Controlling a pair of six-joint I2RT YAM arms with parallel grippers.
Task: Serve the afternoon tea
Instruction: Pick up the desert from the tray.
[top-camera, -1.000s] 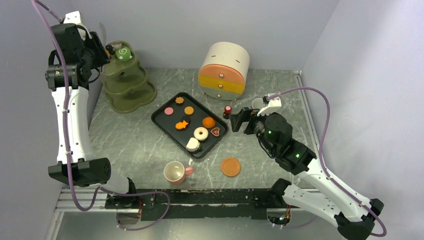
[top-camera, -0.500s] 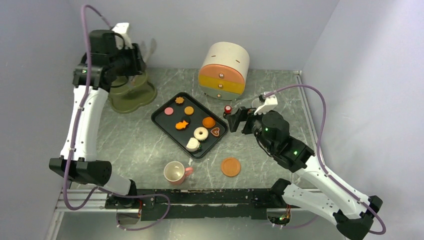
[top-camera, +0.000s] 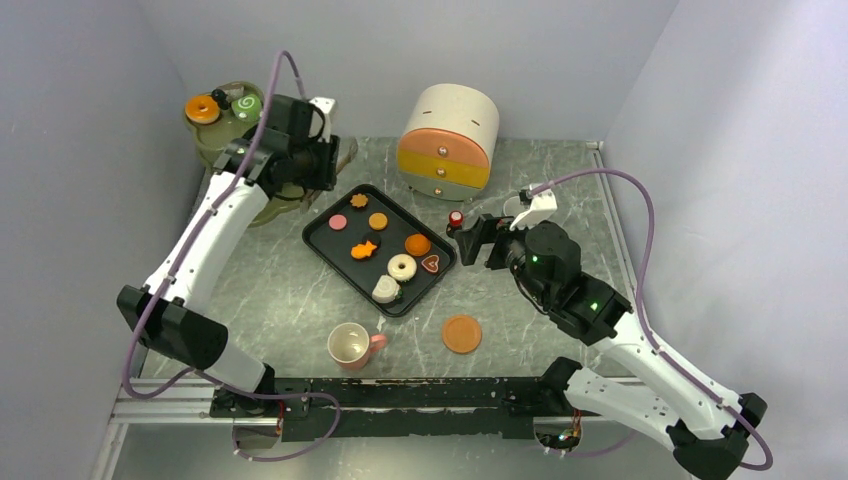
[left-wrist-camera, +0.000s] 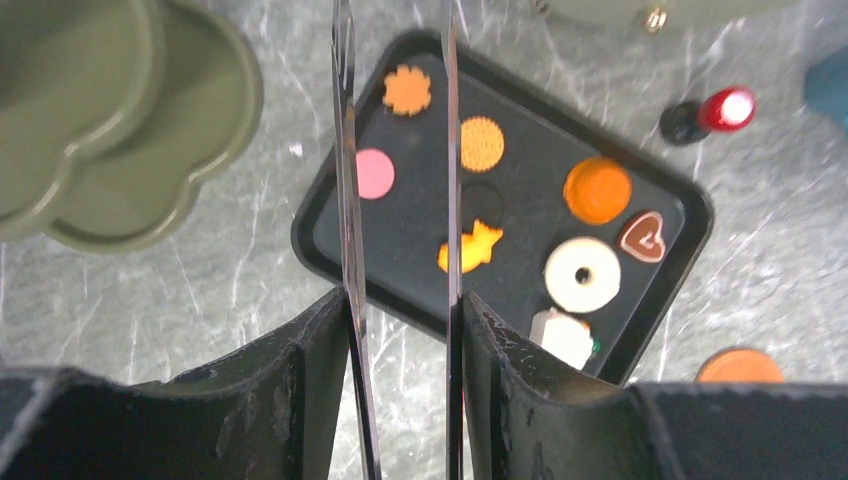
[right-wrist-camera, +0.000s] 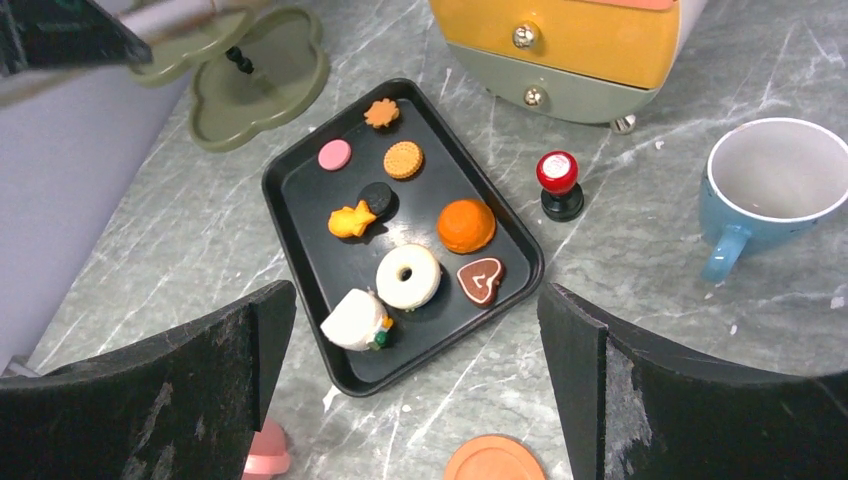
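Note:
Toy pastries lie on the black tray (top-camera: 330, 250): a white doughnut (top-camera: 402, 267), an orange bun (top-camera: 418, 244), cookies and a fish shape. An orange doughnut (top-camera: 203, 108) and a green swirl roll (top-camera: 245, 103) sit on top of the olive stand (top-camera: 225, 145). The pink cup (top-camera: 350, 345) and an orange saucer (top-camera: 462, 333) stand near the front. The blue cup (right-wrist-camera: 775, 185) shows in the right wrist view. My left gripper (top-camera: 340, 160) hangs above the tray's far left corner, partly open and holding a pair of tongs. My right gripper (top-camera: 462, 238) is wide open and empty, right of the tray (right-wrist-camera: 412, 300).
A rounded drawer box (top-camera: 450, 140) stands at the back. A small red-topped stamp (top-camera: 456, 218) stands between it and the tray, close to my right gripper. Walls close in on the left, back and right.
My left arm has swung right and down from the stand's top to above the tray. The orange doughnut now shows on the stand's top. The right arm has barely moved.

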